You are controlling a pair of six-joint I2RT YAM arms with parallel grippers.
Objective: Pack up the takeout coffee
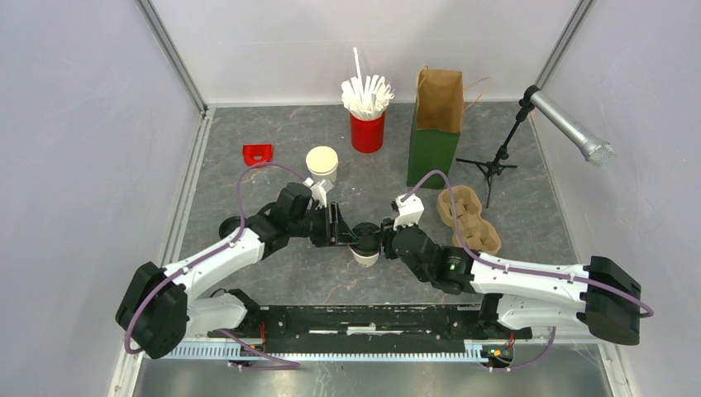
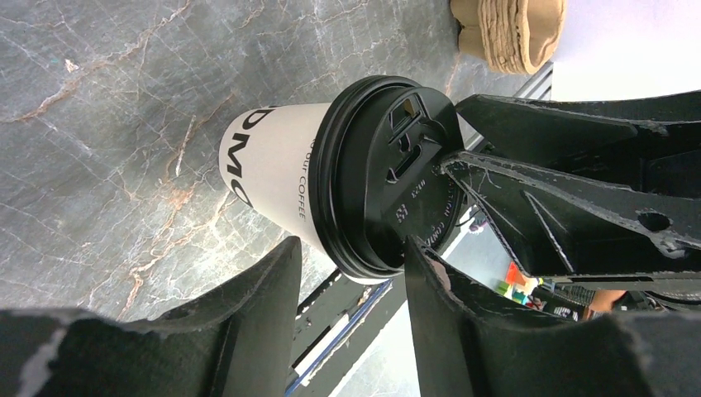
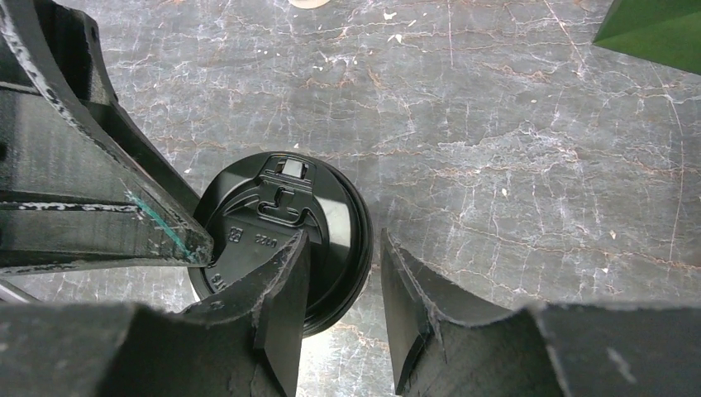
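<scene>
The takeout coffee (image 1: 364,255), a cream-white cup (image 2: 273,165) with dark print and a black lid (image 2: 380,174), stands upright at the table's middle front. Both grippers meet over it. My left gripper (image 1: 345,227) is open and straddles the lid's rim (image 2: 349,244). One of its fingers lies over the lid top; the other is beside the cup wall, a small gap away. My right gripper (image 1: 382,238) is open too (image 3: 343,240). One of its fingers lies over the lid (image 3: 331,215); the other is outside the rim, apart from it.
A lidless stack of cups (image 1: 321,163) stands behind the left gripper. A red cup of white straws (image 1: 367,124), a green paper bag (image 1: 439,99) with a brown inside, cardboard cup carriers (image 1: 467,217), a small red object (image 1: 257,153) and a microphone stand (image 1: 496,161) are around.
</scene>
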